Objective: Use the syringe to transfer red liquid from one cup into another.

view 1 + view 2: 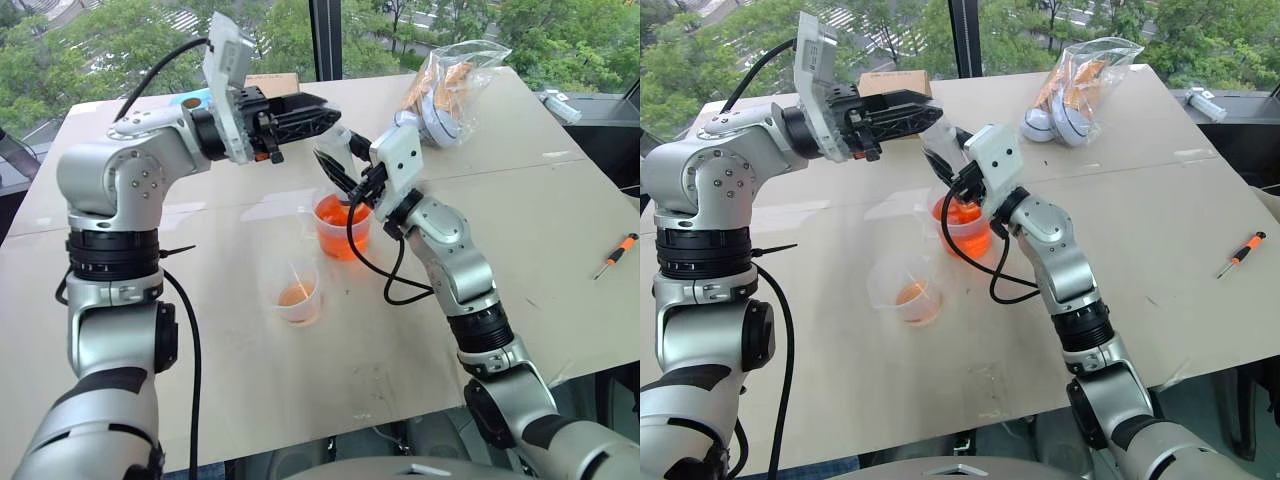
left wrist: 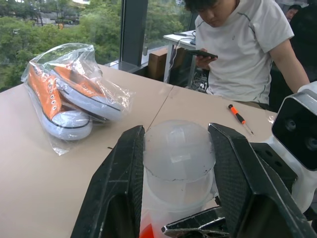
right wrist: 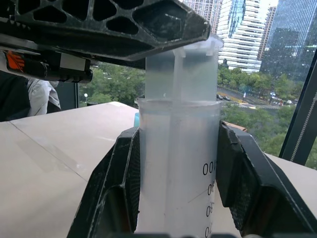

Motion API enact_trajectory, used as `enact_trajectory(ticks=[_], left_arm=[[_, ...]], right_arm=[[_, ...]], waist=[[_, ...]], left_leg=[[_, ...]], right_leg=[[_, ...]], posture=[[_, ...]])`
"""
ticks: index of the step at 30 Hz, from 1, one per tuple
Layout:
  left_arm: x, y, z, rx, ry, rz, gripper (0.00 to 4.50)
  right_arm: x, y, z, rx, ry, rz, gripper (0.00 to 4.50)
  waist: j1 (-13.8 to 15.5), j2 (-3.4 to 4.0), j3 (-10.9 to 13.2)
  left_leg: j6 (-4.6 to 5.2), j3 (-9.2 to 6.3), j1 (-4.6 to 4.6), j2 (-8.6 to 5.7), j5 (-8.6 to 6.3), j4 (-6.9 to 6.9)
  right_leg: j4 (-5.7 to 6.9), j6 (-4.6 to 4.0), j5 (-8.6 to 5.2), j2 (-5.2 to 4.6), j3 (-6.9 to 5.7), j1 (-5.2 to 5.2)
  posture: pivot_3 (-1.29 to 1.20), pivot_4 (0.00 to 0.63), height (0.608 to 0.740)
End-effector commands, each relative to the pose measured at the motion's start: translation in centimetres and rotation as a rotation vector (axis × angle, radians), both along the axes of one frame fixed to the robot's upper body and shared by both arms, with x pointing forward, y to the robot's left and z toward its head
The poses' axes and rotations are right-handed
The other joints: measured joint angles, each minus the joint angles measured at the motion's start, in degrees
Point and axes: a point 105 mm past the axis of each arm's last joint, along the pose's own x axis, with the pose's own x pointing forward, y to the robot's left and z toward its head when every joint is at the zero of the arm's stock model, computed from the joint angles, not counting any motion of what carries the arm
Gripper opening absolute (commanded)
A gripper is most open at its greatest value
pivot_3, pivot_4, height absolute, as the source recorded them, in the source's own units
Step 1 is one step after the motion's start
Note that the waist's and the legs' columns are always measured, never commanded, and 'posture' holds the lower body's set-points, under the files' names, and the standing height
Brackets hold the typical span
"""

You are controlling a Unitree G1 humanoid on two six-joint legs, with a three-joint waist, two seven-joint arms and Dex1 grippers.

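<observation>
syringe (image 3: 178,163) barrel — printed scale digits, mostly zeros, partly hidden

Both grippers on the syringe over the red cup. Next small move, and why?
Probably let go of the plunger with the left gripper. The right gripper clamps the syringe barrel, which stands in the wide orange-red cup; no red shows in the barrel.
</observation>
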Motion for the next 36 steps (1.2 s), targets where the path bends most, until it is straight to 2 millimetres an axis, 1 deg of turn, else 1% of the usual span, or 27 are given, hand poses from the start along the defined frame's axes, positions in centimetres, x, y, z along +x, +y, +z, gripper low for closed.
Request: enact_trajectory(ticks=[1,2,3,4,7,8,10,15,18,22,25,28,31,34,36], left_arm=[[-0.9,1.8,5.3,-0.099,-0.193,0.074,1.39],[-0.9,1.8,5.4,-0.103,-0.202,0.071,1.39],[-1.0,1.8,5.5,-0.105,-0.203,0.070,2.41],[-1.0,1.8,5.5,-0.108,-0.203,0.070,2.73],[-0.6,2.1,6.0,-0.134,-0.208,0.107,4.29],[-0.5,2.1,6.1,-0.145,-0.210,0.112,4.46],[-0.7,2.1,6.5,-0.160,-0.217,0.105,4.46],[-1.0,2.5,7.7,-0.221,-0.245,0.111,4.46],[-0.9,2.7,8.1,-0.249,-0.250,0.125,4.46],[-0.6,2.6,8.1,-0.263,-0.250,0.139,4.46],[-0.5,2.7,8.5,-0.267,-0.265,0.154,4.46],[-0.5,3.5,9.8,-0.305,-0.293,0.184,4.46],[-0.9,4.2,11.5,-0.357,-0.325,0.194,4.46],[-1.9,5.4,13.8,-0.455,-0.343,0.183,4.46],[-2.5,5.9,14.8,-0.491,-0.352,0.178,4.46]], right_arm=[[-1.1,1.5,-0.5,-0.020,-0.002,0.071,1.62],[-1.2,1.6,-0.2,-0.015,-0.008,0.072,1.62],[-1.2,1.6,0.1,-0.009,-0.014,0.071,1.62],[-1.2,1.6,0.3,-0.005,-0.018,0.071,1.62],[-1.2,1.5,0.9,0.003,-0.037,0.068,1.62],[-1.2,1.5,1.1,0.005,-0.044,0.068,1.62],[-1.2,1.4,1.5,0.013,-0.053,0.065,1.62],[-1.2,0.7,3.4,0.045,-0.092,0.050,1.62],[-1.1,0.0,4.7,0.072,-0.115,0.040,1.62],[-0.7,-0.8,6.3,0.202,-0.060,0.073,1.62],[-1.3,-1.1,7.2,0.278,-0.043,0.163,1.62],[-1.7,-1.6,8.9,0.373,-0.023,0.228,1.62],[-2.5,-1.5,10.3,0.407,-0.031,0.300,1.62],[-4.0,-0.8,11.4,0.431,0.007,0.426,1.62],[-5.2,-0.3,11.4,0.424,0.036,0.508,1.62]], waist=[[0.00,0.00,0.00],[0.00,0.00,0.00],[-0.01,0.00,0.00],[-0.09,-0.02,0.00],[-0.06,-0.02,0.00],[-0.04,-0.02,-0.01],[0.11,-0.04,-0.01],[0.02,-0.06,-0.02],[0.00,-0.06,-0.02],[-0.04,-0.06,-0.02],[-0.04,-0.06,-0.03],[-0.03,-0.06,-0.02],[-0.07,-0.05,-0.02],[-0.19,-0.05,-0.02],[-0.23,-0.05,-0.02]], left_leg=[[0.00,0.00,0.00,0.00,0.00,0.00],[0.00,0.00,0.00,0.00,0.00,0.00],[0.00,0.00,0.00,0.00,0.00,0.00],[0.00,0.00,0.00,0.00,0.00,0.00],[-0.01,0.05,-0.03,0.01,0.00,0.00],[-0.01,0.04,-0.03,0.00,0.00,0.00],[0.00,0.04,-0.03,-0.01,0.00,0.01],[-0.01,0.03,-0.04,-0.01,0.01,0.05],[-0.02,0.02,-0.04,-0.01,0.01,0.03],[-0.02,0.03,-0.04,-0.01,0.01,0.03],[-0.03,0.02,-0.04,-0.01,0.01,0.03],[-0.02,0.03,-0.05,-0.01,0.01,0.03],[-0.02,0.03,-0.05,-0.01,0.01,0.03],[-0.02,0.03,-0.04,-0.01,0.01,-0.01],[-0.03,0.03,-0.06,0.00,0.01,-0.03]], right_leg=[[0.00,0.00,0.00,0.00,0.00,0.00],[0.00,0.00,0.00,0.00,0.00,0.00],[0.00,0.00,0.00,0.00,0.00,0.00],[0.00,0.00,0.00,0.00,0.00,0.00],[0.04,0.00,0.00,0.02,0.06,-0.13],[0.04,0.00,0.00,0.01,0.05,-0.13],[0.05,0.00,0.00,-0.01,0.05,-0.12],[0.06,0.00,0.00,-0.01,0.05,-0.13],[0.06,0.00,0.00,0.00,0.04,-0.13],[0.06,0.00,0.00,-0.01,0.05,-0.13],[0.07,0.00,0.00,-0.01,0.04,-0.13],[0.06,0.00,0.00,0.00,0.04,-0.13],[0.06,0.00,0.00,-0.01,0.03,-0.13],[0.06,0.00,0.00,-0.01,0.03,-0.15],[0.06,0.00,0.00,-0.01,0.03,-0.19]], posture=[[0.00,0.150,0.740],[0.00,0.150,0.740],[0.00,0.150,0.740],[0.00,0.150,0.740],[0.00,0.150,0.740],[0.00,0.150,0.740],[0.00,0.150,0.740],[0.00,0.150,0.740],[0.00,0.150,0.740],[0.00,0.150,0.740],[0.00,0.150,0.740],[0.00,0.150,0.740],[0.00,0.150,0.740],[0.00,0.150,0.740],[0.00,0.150,0.740]])
